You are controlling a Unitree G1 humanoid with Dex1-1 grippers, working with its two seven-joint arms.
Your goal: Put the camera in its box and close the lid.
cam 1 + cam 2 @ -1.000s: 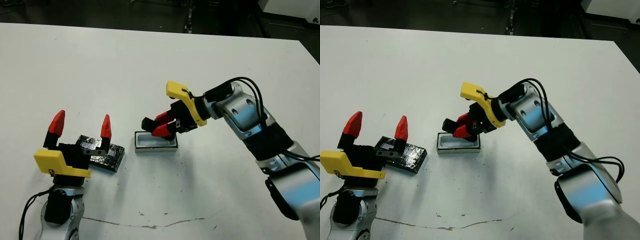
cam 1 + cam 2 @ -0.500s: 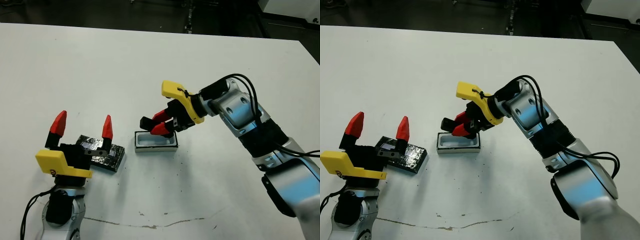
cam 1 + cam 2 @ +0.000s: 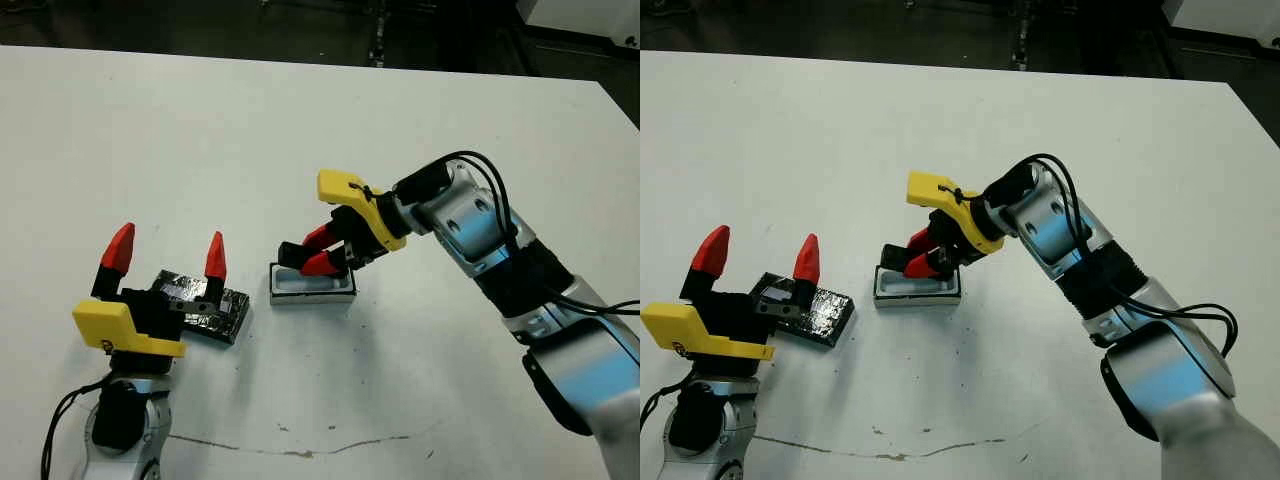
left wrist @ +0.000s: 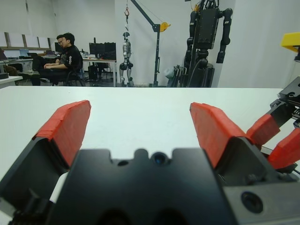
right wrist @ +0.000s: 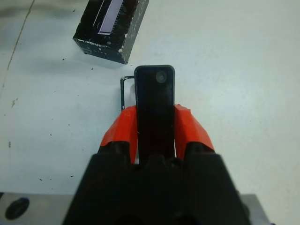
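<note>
The camera (image 5: 154, 101), a narrow glossy black bar, sticks out from between the fingers of my right gripper (image 3: 318, 252), which is shut on it. It hangs tilted just above the left part of the box (image 3: 312, 286), a small shallow white tray with a dark rim. The lid (image 3: 207, 311), black with crinkled silvery patches, lies flat on the table to the left of the box. My left gripper (image 3: 166, 250) stands open just over the lid's near side, red fingertips (image 4: 68, 126) pointing up and nothing between them.
The white table (image 3: 150, 130) stretches wide behind and to the right of the box, with a thin dark scuff line (image 3: 300, 448) near its front edge. Beyond the table's far side, a person (image 4: 65, 58) sits at a desk among robot stands.
My right gripper has shifted slightly left and lower with the camera, bringing it closer over the box. The left arm and the lid have not moved.
</note>
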